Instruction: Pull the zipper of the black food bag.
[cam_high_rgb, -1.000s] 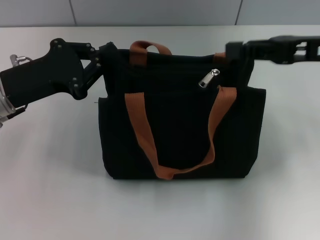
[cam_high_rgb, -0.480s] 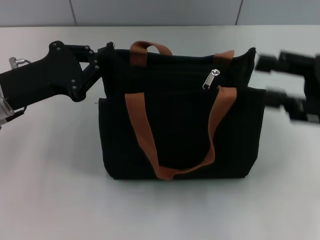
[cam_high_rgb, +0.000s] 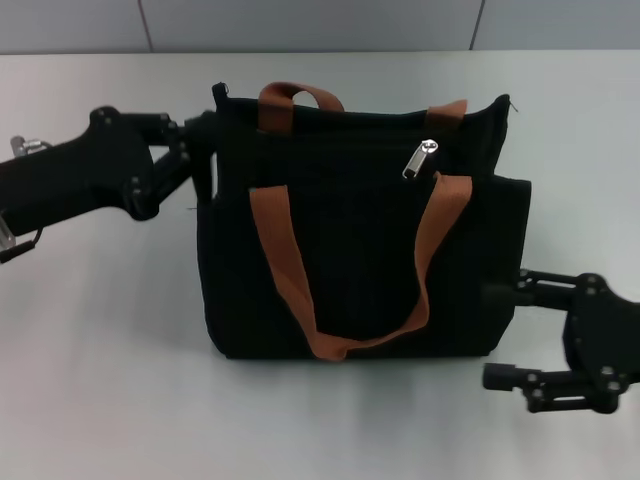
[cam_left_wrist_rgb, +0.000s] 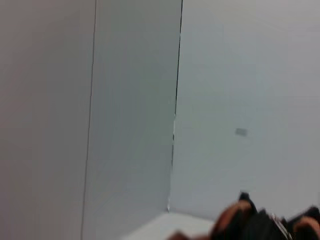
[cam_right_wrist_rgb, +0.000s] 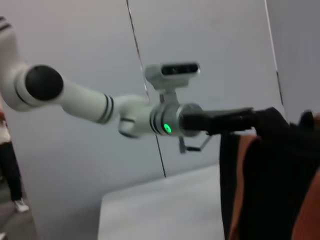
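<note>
Bag: a boxy black fabric tote, the black food bag (cam_high_rgb: 360, 250), is seen standing upright on the table (cam_high_rgb: 100, 350) in the head view, roughly in the middle of it. Its cloth looks matte and soft, with slightly sagging upper corners.

Handles: two flat orange-brown webbing straps (cam_high_rgb: 290, 270) are sewn to the bag; the near one hangs down the front in a long loop, the far one rises as a short arch at the top rim.

Zipper: the zipper (cam_high_rgb: 421, 158), a small silver metal teardrop-shaped tab, is found lying tilted on the dark zip line near the bag's upper edge, toward the robot's right.

Left gripper: the left gripper (cam_high_rgb: 205, 135), black and angular, is pressed together on the bag's upper left corner, pinching the fabric there; the same grip is seen from the right wrist view (cam_right_wrist_rgb: 260, 119), behind a white arm with a green light.

Right gripper: the right gripper (cam_high_rgb: 495, 335) is held low beside the bag's lower right corner, its two black fingers spread apart, nothing between them.

Table: a smooth, pale grey surface.

Wall: plain grey panels (cam_left_wrist_rgb: 135, 100) with thin dark seams are seen behind.
</note>
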